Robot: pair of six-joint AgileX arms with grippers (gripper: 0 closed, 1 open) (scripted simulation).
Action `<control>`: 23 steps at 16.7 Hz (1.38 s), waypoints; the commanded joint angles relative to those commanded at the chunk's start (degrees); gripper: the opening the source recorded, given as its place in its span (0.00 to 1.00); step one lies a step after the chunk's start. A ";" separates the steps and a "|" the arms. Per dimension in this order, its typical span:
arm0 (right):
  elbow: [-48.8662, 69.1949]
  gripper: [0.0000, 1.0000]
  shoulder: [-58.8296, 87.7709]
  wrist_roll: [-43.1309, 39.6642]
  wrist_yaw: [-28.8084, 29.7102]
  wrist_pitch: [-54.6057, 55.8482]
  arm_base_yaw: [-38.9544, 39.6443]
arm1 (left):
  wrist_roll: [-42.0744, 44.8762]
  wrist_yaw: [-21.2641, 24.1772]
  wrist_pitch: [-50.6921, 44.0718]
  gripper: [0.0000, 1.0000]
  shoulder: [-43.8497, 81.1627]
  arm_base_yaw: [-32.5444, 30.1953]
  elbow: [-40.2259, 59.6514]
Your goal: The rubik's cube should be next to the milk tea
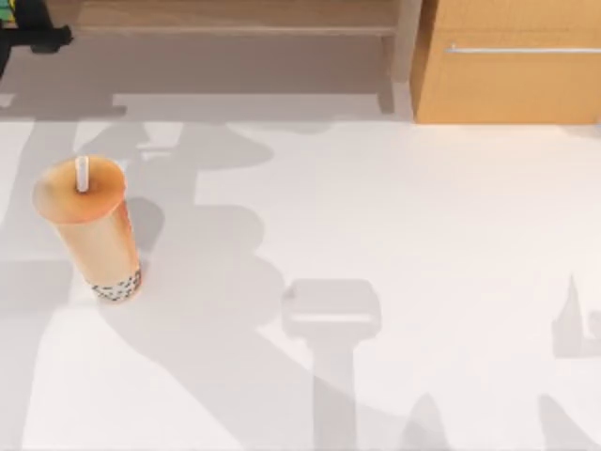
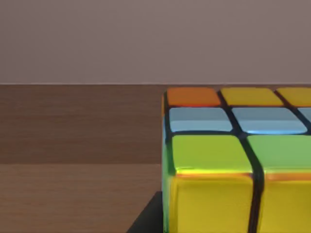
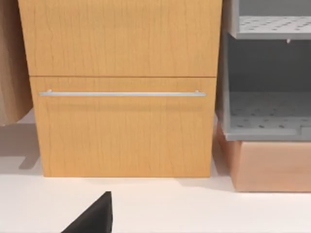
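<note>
Milk tea (image 1: 89,225): tall tapered cup of orange-tan drink, round orange lid, white straw, dark pearls at base, upright at the desk's left; rubik's cube (image 2: 238,160): orange, yellow, blue and green squares with dark grid lines, close before the left wrist camera.

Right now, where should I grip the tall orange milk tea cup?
Probably mid-wall on the tapered orange milk tea cup, coming level from its open right side: it stands upright, and its lid and white straw hinder a grasp from above.
</note>
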 joint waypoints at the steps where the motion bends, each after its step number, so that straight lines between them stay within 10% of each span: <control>1: 0.00 1.00 0.00 0.00 0.00 0.00 0.00 | 0.09 -0.02 0.00 0.00 -0.10 0.10 -0.04; 14: 0.00 1.00 0.00 0.00 0.00 0.00 0.00 | 0.45 -0.17 -3.44 0.00 -2.19 0.08 0.75; 23: 0.00 1.00 0.00 0.00 0.00 0.00 0.00 | 5.15 -3.34 -34.17 0.00 -13.82 2.69 7.59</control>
